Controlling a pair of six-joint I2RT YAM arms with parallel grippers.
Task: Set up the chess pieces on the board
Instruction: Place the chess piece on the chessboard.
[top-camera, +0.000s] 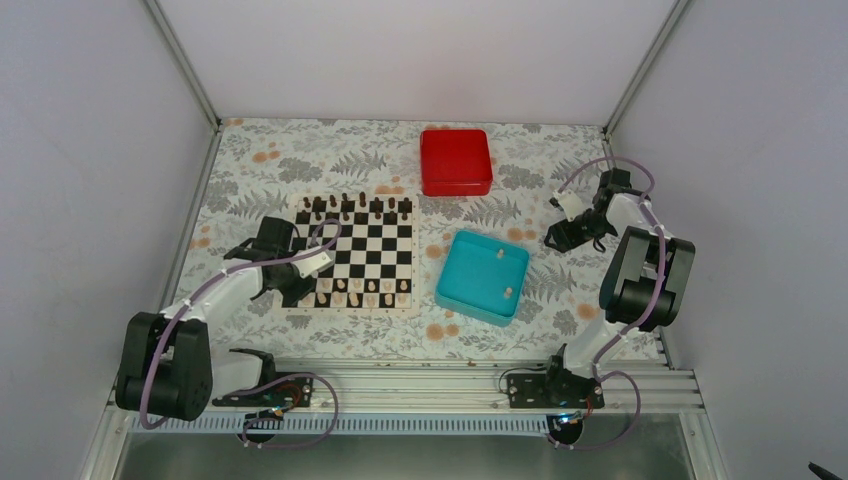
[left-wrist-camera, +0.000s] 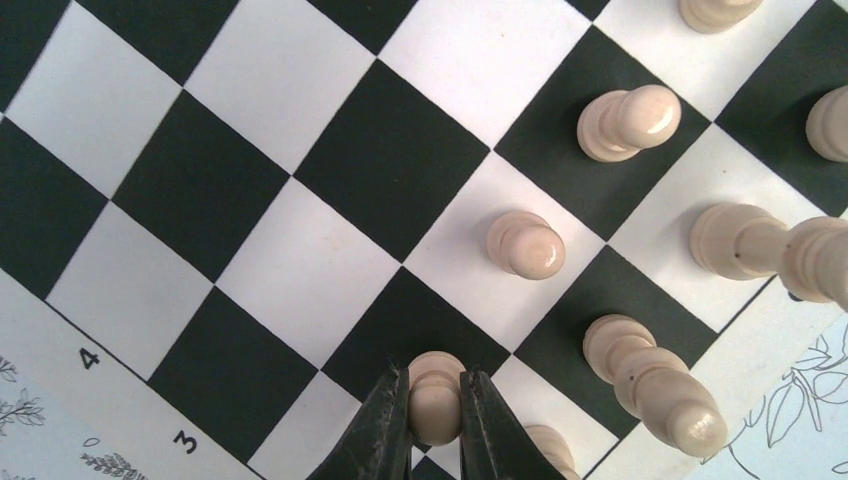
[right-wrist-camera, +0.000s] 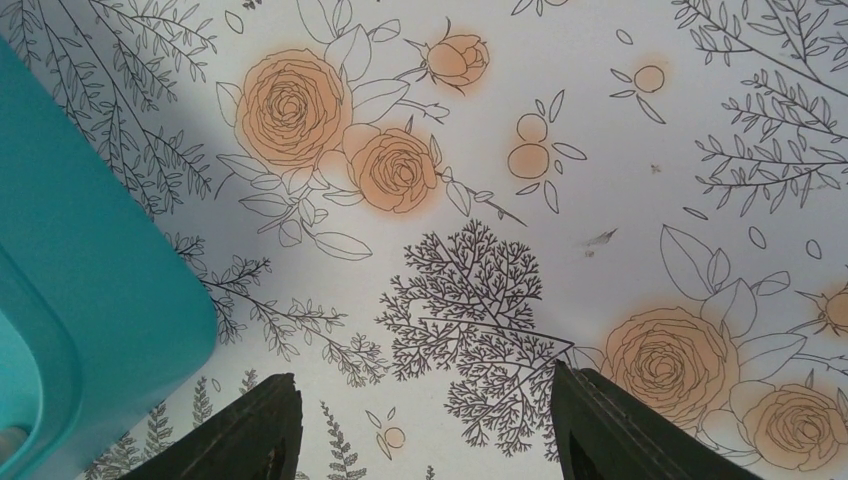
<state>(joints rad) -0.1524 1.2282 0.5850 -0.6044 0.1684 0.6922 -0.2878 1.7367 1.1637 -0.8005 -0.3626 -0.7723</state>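
flowered bench carries our board, a teal tray to its right. our left hand is pinched tight on a pale pawn on a dark square, near other pale pieces. our right hand hangs half open and empty over the bench beside the tray.

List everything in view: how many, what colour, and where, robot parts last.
board: one, black-and-white, cream border, left of centre.
cream chess pieces: several, board's near rows.
dark chess pieces: several, dark brown, board's far rows.
teal tray: one, right of the board.
loose cream pieces: two, inside the teal tray.
red box: one, beyond the tray.
tablecloth: one, white floral, under everything.
left gripper: one, black, shut on a cream pawn near the board's near-left corner.
right gripper: one, black, open, empty, above tablecloth right of the tray.
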